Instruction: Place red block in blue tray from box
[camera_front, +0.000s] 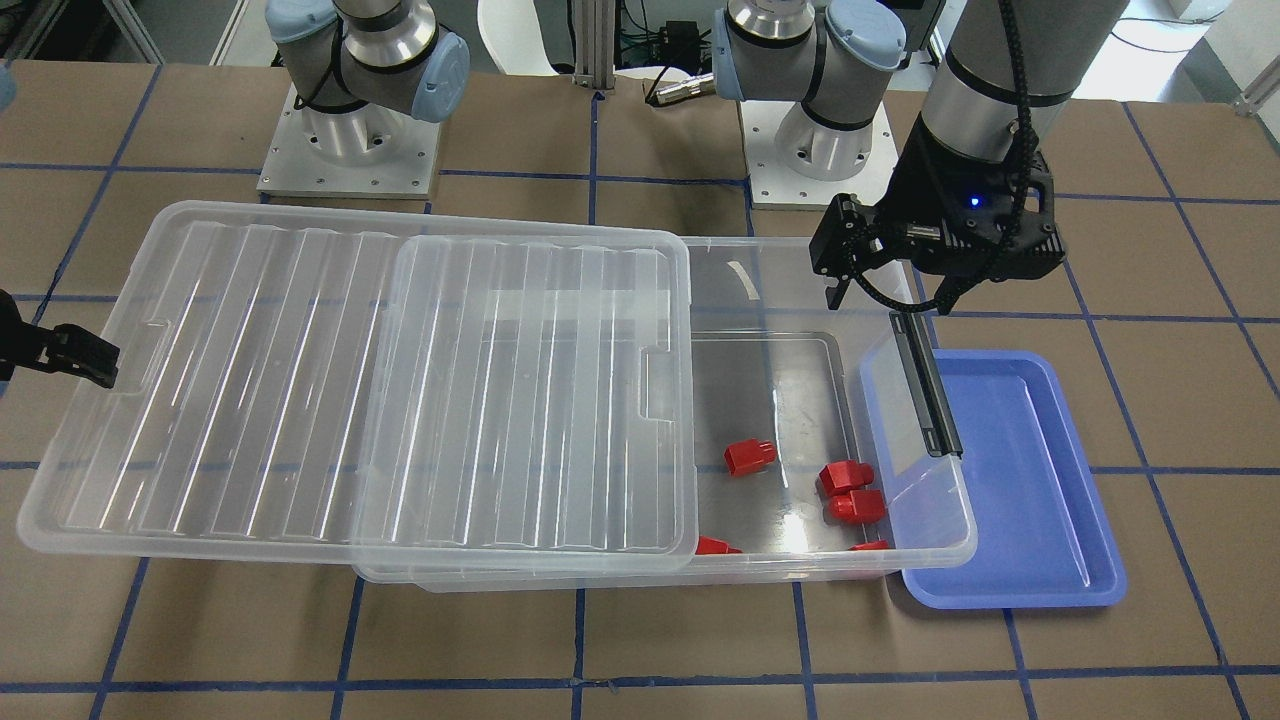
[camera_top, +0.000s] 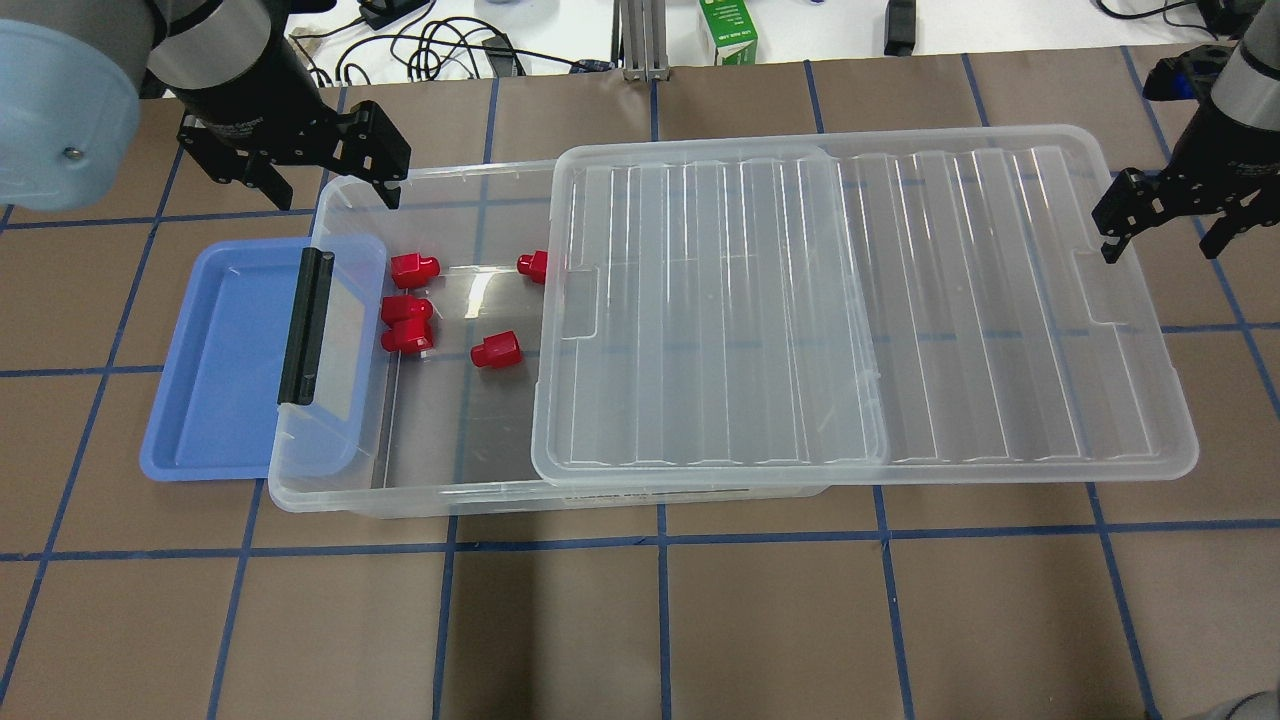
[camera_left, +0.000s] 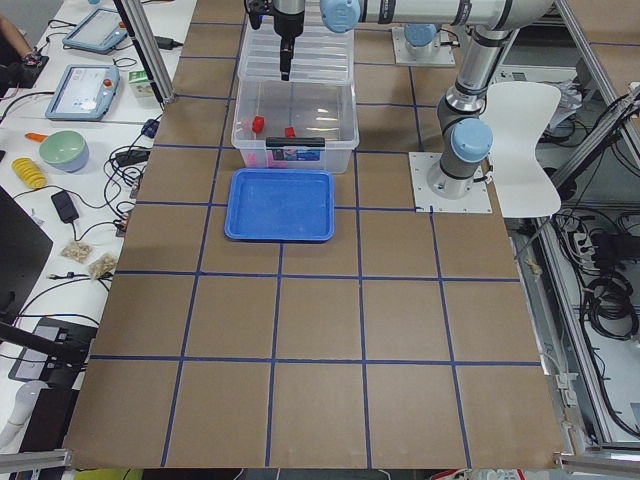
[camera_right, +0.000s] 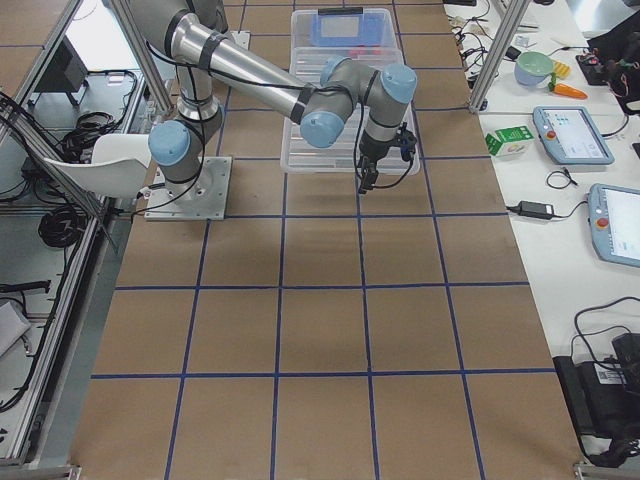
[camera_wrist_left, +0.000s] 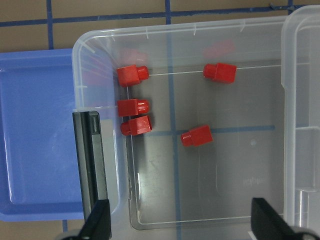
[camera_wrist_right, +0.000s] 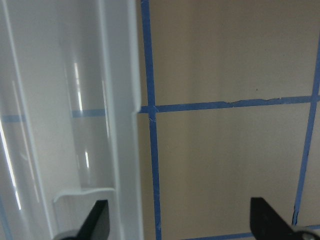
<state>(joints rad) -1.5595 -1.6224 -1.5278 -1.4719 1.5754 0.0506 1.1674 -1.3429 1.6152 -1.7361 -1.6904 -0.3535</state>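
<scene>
Several red blocks lie on the floor of the clear box (camera_top: 420, 495), in its uncovered left end: one (camera_top: 414, 267), a touching pair (camera_top: 406, 323), one (camera_top: 497, 350) and one (camera_top: 533, 265) at the lid's edge. They also show in the left wrist view (camera_wrist_left: 196, 135). The ribbed lid (camera_top: 800, 300) is slid to the right. The empty blue tray (camera_top: 220, 370) lies against the box's left end, under the black latch bar (camera_top: 305, 325). My left gripper (camera_top: 333, 190) is open and empty above the box's far left corner. My right gripper (camera_top: 1165, 235) is open and empty at the lid's right edge.
A green carton (camera_top: 728, 30) and cables lie beyond the table's far edge. The two arm bases (camera_front: 350, 150) stand in front of the box. Brown table surface with blue tape lines (camera_top: 660, 620) spreads in front of the box.
</scene>
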